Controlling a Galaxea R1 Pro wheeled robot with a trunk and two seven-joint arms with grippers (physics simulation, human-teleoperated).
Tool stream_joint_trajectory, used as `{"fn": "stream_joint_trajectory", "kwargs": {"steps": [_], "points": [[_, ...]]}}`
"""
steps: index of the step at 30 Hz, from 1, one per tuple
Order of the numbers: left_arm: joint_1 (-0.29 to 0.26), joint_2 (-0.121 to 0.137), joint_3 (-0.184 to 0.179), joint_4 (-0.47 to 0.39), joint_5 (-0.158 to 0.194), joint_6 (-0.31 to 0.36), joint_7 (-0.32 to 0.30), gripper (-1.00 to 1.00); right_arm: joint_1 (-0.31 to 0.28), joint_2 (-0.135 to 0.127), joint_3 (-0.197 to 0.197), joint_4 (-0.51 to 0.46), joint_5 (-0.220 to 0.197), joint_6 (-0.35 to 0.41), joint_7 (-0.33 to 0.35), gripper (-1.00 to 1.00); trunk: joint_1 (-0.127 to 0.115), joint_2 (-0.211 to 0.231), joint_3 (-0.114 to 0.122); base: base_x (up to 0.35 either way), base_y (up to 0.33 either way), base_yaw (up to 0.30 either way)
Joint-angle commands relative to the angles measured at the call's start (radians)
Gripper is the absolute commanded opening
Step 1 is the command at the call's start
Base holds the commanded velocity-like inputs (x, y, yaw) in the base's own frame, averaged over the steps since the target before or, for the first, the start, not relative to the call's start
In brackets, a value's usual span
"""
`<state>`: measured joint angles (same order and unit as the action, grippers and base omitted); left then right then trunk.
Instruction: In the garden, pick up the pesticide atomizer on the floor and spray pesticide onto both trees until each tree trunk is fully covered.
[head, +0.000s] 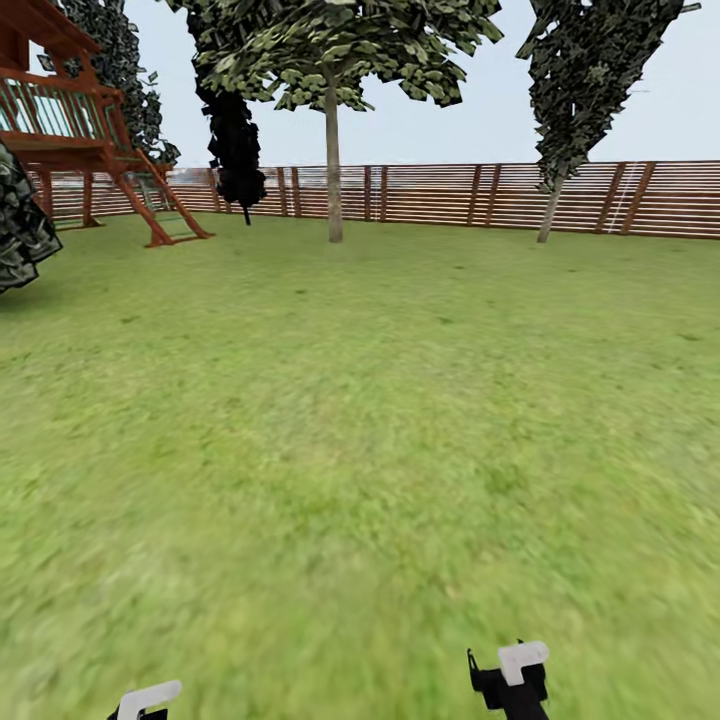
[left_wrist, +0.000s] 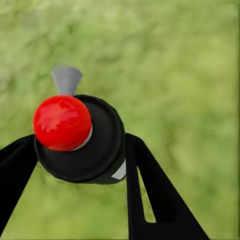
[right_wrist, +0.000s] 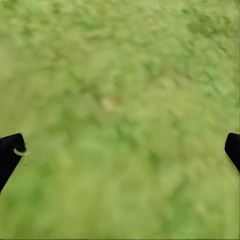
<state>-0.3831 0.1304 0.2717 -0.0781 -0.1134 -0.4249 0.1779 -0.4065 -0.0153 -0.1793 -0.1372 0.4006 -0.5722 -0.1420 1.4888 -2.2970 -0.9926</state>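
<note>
Pesticide atomizer (left_wrist: 80, 137), black-bodied with a red knob and a grey nozzle, sits clamped between the two black fingers (left_wrist: 155, 195) of the left gripper (left_wrist: 77, 160), above blurred grass. Right gripper (right_wrist: 120, 155) hangs spread wide and empty over the lawn (head: 360, 420). Far ahead, two trees stand near the brown slat fence (head: 440, 195): one pale trunk (head: 333, 165) near the middle, another (head: 549, 210) to the right. A red playset (head: 90, 130) rises at the far left.
</note>
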Motion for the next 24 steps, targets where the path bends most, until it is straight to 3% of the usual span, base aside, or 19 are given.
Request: {"fn": "stream_joint_trajectory", "kwargs": {"steps": [1,7,15,24], "points": [[0.000,0.000,0.000,0.000,0.000,0.000,0.000,-1.00,0.000,0.000,0.000,0.000,0.000,0.000,0.000,1.00,0.000,0.000,0.000,0.339,0.000,0.000],[0.000,0.000,0.000,0.000,-0.001,0.000,0.000,-1.00,0.000,0.000,0.003,0.002,0.003,0.000,0.003,1.00,0.000,0.000,0.000,0.340,0.000,0.014],[0.000,0.000,0.000,0.000,-0.001,0.000,0.000,-1.00,0.000,0.000,0.003,0.002,0.004,0.000,0.001,1.00,0.000,0.000,-0.008,0.340,0.009,0.155],[0.000,-0.001,0.000,0.000,-0.002,0.000,0.000,-1.00,0.000,-0.001,0.003,0.002,0.003,0.000,0.002,1.00,0.000,0.000,-0.008,0.339,0.070,0.010]]}}
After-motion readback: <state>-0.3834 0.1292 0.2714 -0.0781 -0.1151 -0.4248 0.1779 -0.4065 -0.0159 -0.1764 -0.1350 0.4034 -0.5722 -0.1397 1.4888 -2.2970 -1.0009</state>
